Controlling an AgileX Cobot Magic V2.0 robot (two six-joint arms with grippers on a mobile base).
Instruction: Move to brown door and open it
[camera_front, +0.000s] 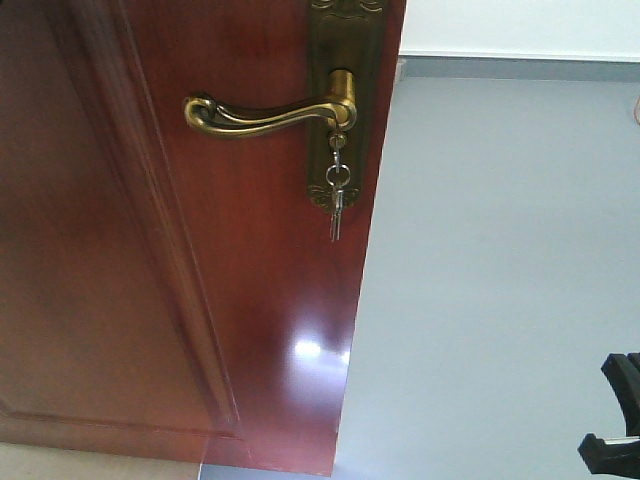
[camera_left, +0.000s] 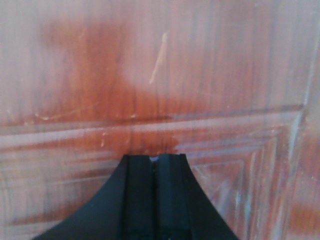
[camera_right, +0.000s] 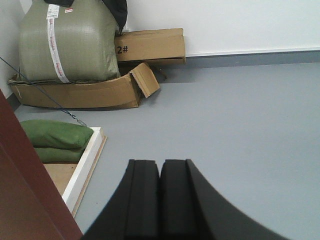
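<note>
Two arms in play, and the door (camera_front: 200, 250) fills the left half of the front view, its glossy reddish-brown face swung so that its free edge runs down the middle of the picture with grey floor (camera_front: 500, 280) showing to the right of it. The brass lever (camera_front: 265, 113) points left from its plate (camera_front: 340, 100), and keys (camera_front: 337, 205) hang straight down just under it. Light glints on the lower door face.

Left gripper (camera_left: 154, 159) sits right up against the panel moulding, its black fingers (camera_left: 140, 195) pressed together with only a hairline seam between them, nothing clamped. Whether the tips touch the wood, I can't tell.

Right gripper (camera_right: 160, 162) has its jaws closed together too, holding nothing, and looks out over open floor. The door's edge cuts the lower left corner of that view. Far off by the wall (camera_right: 240, 22) lie a big green sack (camera_right: 67, 42) in a flattened carton (camera_right: 85, 92), a box (camera_right: 150, 45) marked 2#, and nearer, two green sandbags (camera_right: 55, 140) beside a white beam (camera_right: 85, 167).
</note>
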